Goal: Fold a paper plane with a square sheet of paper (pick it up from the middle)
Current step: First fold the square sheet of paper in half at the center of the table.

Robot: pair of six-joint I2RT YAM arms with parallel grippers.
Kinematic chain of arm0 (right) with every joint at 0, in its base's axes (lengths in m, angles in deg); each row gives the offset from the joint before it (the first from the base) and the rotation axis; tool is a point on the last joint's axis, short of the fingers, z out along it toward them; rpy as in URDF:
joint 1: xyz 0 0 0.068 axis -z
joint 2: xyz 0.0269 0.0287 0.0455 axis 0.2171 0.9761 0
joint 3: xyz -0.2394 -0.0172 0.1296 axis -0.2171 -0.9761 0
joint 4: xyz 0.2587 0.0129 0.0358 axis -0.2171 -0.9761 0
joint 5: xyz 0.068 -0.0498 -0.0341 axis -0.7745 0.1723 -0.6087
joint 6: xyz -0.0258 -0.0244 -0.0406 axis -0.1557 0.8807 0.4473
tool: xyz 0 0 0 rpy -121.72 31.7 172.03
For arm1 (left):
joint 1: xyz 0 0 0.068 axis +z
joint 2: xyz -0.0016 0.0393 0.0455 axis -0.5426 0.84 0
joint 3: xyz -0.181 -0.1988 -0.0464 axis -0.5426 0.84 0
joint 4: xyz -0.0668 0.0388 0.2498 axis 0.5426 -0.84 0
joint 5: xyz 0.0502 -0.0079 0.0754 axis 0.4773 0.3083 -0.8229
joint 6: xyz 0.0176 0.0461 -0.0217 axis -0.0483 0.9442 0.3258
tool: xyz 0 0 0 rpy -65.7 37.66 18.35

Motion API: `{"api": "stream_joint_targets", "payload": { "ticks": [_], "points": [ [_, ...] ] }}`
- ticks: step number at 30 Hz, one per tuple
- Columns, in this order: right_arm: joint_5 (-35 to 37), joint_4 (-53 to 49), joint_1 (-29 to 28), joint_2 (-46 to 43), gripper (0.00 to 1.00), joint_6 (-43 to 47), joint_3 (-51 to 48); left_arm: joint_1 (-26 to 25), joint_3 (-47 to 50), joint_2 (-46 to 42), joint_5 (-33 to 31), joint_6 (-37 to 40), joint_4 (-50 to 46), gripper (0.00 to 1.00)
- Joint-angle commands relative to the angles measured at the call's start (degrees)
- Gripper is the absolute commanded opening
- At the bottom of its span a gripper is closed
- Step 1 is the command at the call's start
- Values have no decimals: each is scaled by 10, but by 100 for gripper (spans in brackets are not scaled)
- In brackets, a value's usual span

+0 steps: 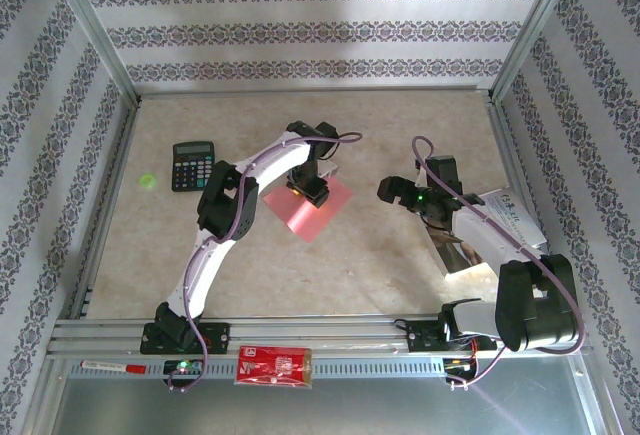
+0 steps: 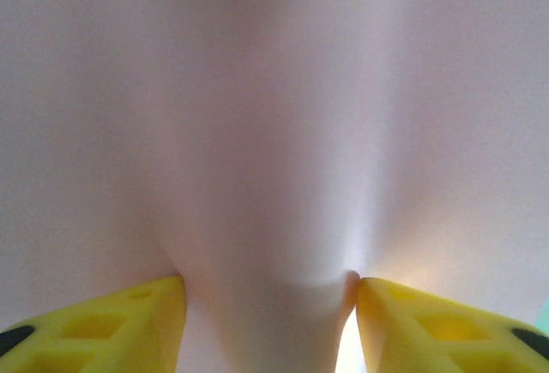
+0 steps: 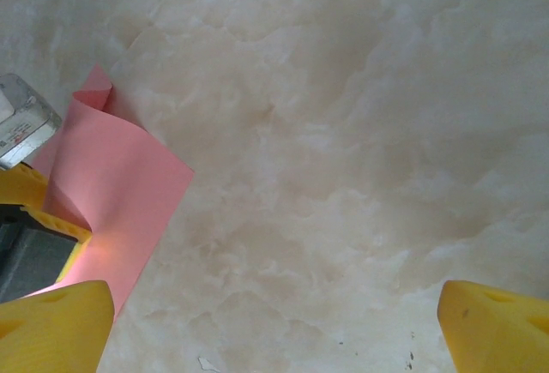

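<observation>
Pink-red square sheet of paper (image 1: 312,209), black calculator (image 1: 193,165), beige marbled table (image 1: 400,125), yellow fingertips (image 2: 120,326), floral-striped walls (image 1: 320,25).

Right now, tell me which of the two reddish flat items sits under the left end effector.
The pink square sheet of paper at mid-table, bunching between the left end effector fingers. The red printed packet lies apart on the near rail.

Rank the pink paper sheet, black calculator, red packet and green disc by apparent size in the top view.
1. square sheet of paper, partly under the left gripper
2. red packet and calculator, too alike to rank
3. green disc
</observation>
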Motion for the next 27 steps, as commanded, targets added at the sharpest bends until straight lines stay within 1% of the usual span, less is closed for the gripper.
{"api": "stream_joint_targets", "payload": {
  "ticks": [1,3,5,7,8,10,13,15,18,19,21,23,27],
  "points": [
    [-13,2,4,4,97,-3,-2,-1,42,-44,74,-32,43,45],
    [-21,-13,4,1,97,5,9,3,85,-88,118,-60,92,40],
    [-39,-35,4,-6,97,18,26,10,143,-147,181,-106,156,35],
    [-59,-64,4,-24,97,34,45,17,238,-225,289,-192,282,33],
    [-67,-79,4,-36,97,42,50,20,284,-256,333,-234,343,33],
    [-76,-110,4,-55,97,56,62,21,379,-314,391,-334,479,32],
    [-78,-149,4,-78,97,71,73,21,474,-360,429,-434,613,33],
    [-89,-160,5,-90,97,76,76,21,520,-374,438,-494,694,32],
    [-104,-165,5,-106,96,75,80,16,579,-373,451,-602,850,30],
    [-110,-165,5,-109,96,75,80,16,595,-364,451,-623,883,29],
    [-131,-160,2,-107,95,71,80,19,612,-345,440,-628,883,26],
    [-150,-154,-5,-92,94,65,77,24,613,-330,429,-604,844,26],
    [-155,-127,-43,-61,88,43,60,24,594,-321,395,-513,721,28]
  ]
}}
